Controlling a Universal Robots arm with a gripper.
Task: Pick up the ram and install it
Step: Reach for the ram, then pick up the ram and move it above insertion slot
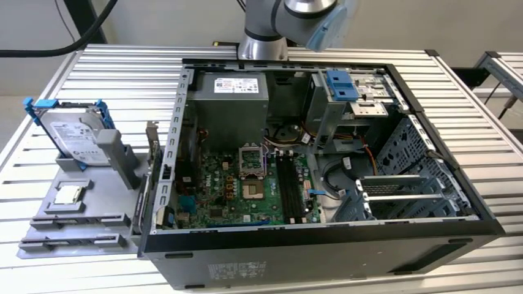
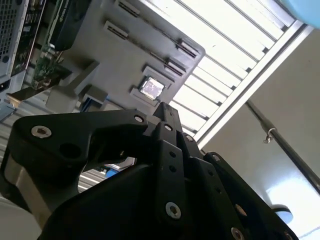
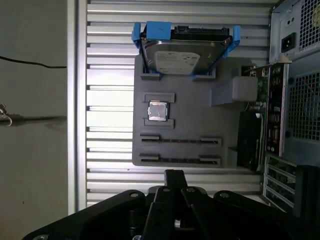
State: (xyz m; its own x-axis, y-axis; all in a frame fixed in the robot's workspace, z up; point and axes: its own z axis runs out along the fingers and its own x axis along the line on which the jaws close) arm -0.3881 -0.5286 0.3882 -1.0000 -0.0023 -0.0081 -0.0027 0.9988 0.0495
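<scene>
My gripper (image 3: 174, 175) hangs above the slatted table just off the grey parts tray (image 3: 190, 120), with its black fingers drawn together, shut, and nothing visible between them. In the second wrist view the gripper (image 2: 167, 109) points toward the tray (image 2: 130, 55). The two long holder rails (image 3: 180, 140) on the tray each hold a ram stick; in the exterior view these rails (image 1: 78, 218) sit at the tray's near end. The ram is in view, standing in these rails. No stick sits in the long dark motherboard slots (image 1: 288, 180).
A silver processor chip (image 3: 158, 110) and a hard drive in a blue bracket (image 3: 182, 52) rest on the tray. The open computer case (image 1: 327, 257) stands at the exterior view's right of the tray (image 1: 98, 208). The arm (image 1: 286, 18) rises behind the case.
</scene>
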